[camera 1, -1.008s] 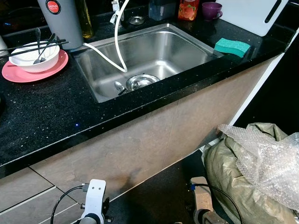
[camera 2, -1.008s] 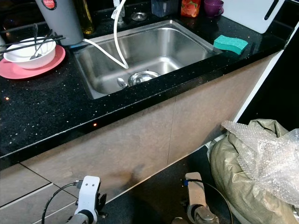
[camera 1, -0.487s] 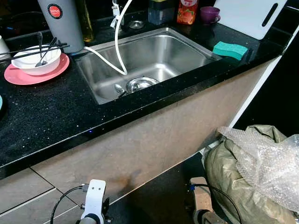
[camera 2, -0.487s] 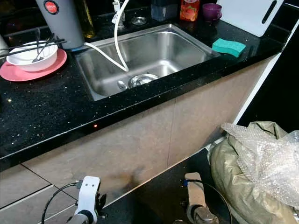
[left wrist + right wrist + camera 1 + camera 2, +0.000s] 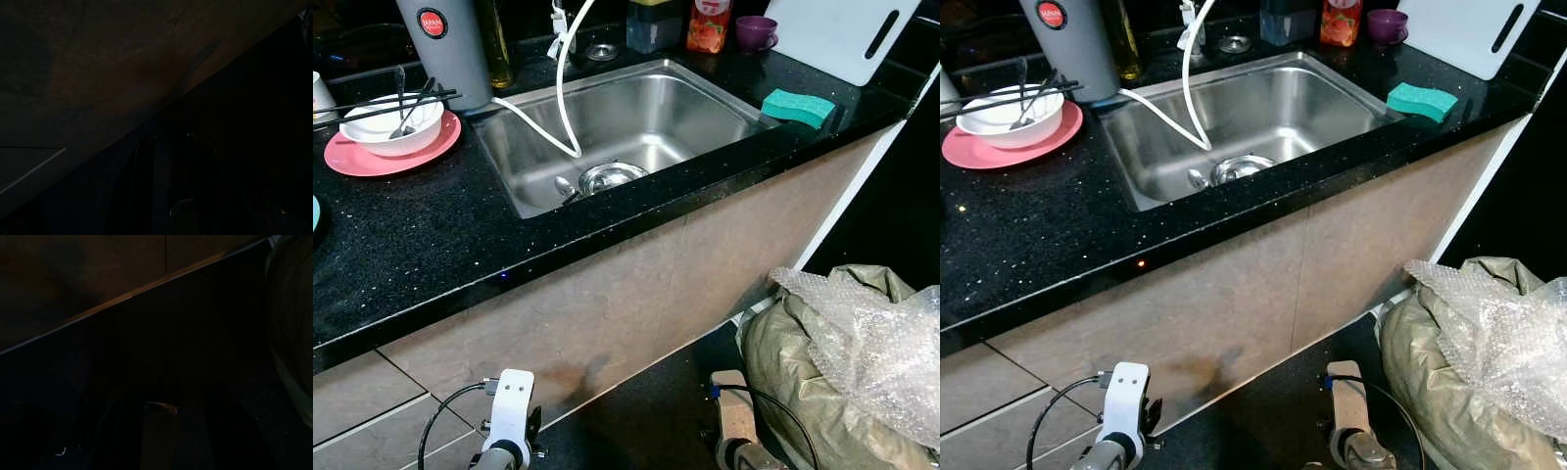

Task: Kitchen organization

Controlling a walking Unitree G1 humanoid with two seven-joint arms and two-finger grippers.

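Note:
A pink plate (image 5: 347, 160) on the black counter (image 5: 421, 245) carries a white bowl (image 5: 393, 122) with chopsticks (image 5: 362, 104) and a spoon across it. The steel sink (image 5: 705, 98) holds a round strainer (image 5: 607, 176), a spoon (image 5: 563, 188) and the end of a white hose (image 5: 564, 98). A green sponge (image 5: 799, 106) lies on the counter right of the sink. My left arm (image 5: 512, 416) and right arm (image 5: 732, 416) hang idle low in front of the cabinet face. Both wrist views are very dark, with cabinet and floor faintly visible.
Behind the sink stand a grey canister (image 5: 445, 44), an oil bottle (image 5: 496, 44), a red carton (image 5: 710, 22), a purple cup (image 5: 756, 31) and a white cutting board (image 5: 832, 34). On the floor to the right sits a sack (image 5: 803, 377) topped with bubble wrap (image 5: 876, 333).
The head view has shifted slightly. Nothing on the counter has moved, and both arms hang as before.

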